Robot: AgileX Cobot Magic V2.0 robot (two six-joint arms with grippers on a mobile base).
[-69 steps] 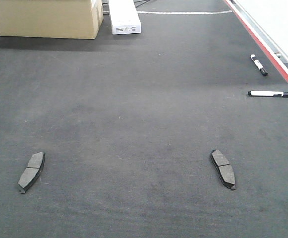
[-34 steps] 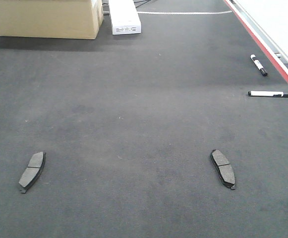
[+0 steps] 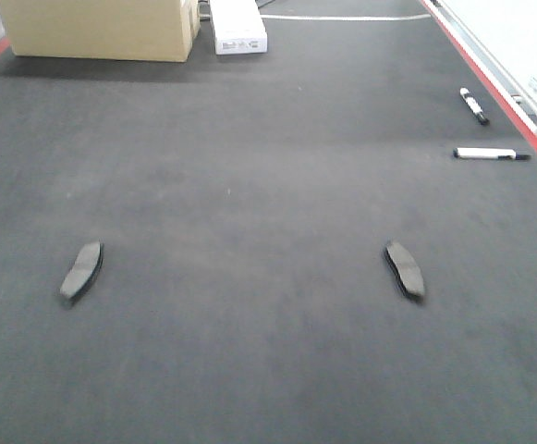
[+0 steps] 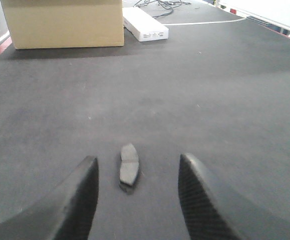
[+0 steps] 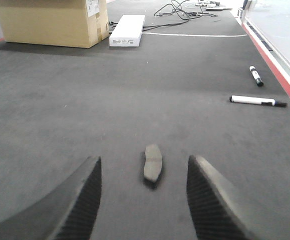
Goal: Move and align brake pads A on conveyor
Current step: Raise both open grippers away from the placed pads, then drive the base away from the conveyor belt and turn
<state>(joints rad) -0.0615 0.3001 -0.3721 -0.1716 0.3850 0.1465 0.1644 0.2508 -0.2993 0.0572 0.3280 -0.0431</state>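
Two grey-brown brake pads lie flat on the dark grey conveyor belt (image 3: 250,185): one at the left (image 3: 82,270), one at the right (image 3: 405,269). In the left wrist view my left gripper (image 4: 137,172) is open and empty, its dark fingers either side of the left pad (image 4: 129,166), which lies just ahead on the belt. In the right wrist view my right gripper (image 5: 144,172) is open and empty, with the right pad (image 5: 153,162) ahead between its fingers. Neither gripper shows in the front view. No other pads are in view.
A cardboard box (image 3: 97,28) and a white flat box (image 3: 238,26) stand at the far end. Two marker pens (image 3: 490,154) (image 3: 473,104) lie by the red right edge (image 3: 518,120). Cables (image 5: 179,10) lie beyond.
The front view has shifted: both pads now sit higher and look smaller and blurred, and the boxes and pens have moved up. The pads keep their places on the belt.
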